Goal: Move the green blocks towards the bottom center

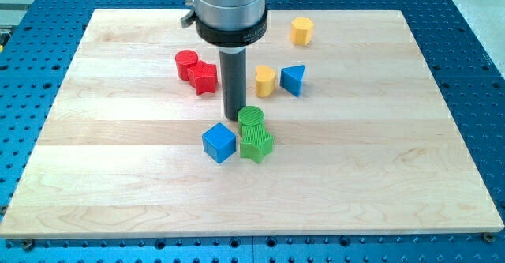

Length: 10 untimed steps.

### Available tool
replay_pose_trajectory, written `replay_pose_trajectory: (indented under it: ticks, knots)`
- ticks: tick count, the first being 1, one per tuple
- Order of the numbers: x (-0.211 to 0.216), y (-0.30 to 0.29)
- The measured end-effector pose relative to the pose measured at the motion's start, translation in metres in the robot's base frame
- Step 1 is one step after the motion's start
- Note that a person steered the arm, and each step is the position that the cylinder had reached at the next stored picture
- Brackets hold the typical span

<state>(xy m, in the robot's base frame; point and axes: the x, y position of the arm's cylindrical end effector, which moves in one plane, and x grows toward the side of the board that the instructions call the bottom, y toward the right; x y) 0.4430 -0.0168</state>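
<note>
Progress looked partial: we had my tip [234,118] just behind the green cylinder [252,118], touching the green star [256,144] mid-worktop [379,184], both well short of bottom centre; no fingers here.

My tip [234,118] rests just above-left of the green cylinder [252,118], which touches the green star block [256,144] below it. The blue cube [219,142] lies immediately left of that star block. The red cylinder [186,62] and red star block [203,77] touch, up-left of the tip.
</note>
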Motion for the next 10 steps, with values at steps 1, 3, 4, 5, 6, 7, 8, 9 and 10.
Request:
replay_pose_trajectory:
  ticks: [1, 3, 4, 5, 6, 7, 8, 9, 10]
  knots:
    - [-0.029, 0.012]
    - [0.009, 0.012]
    - [0.034, 0.012]
    - [0.034, 0.019]
    - [0.045, 0.022]
    - [0.049, 0.022]
    - [0.05, 0.022]
    - [0.046, 0.031]
    - [0.004, 0.053]
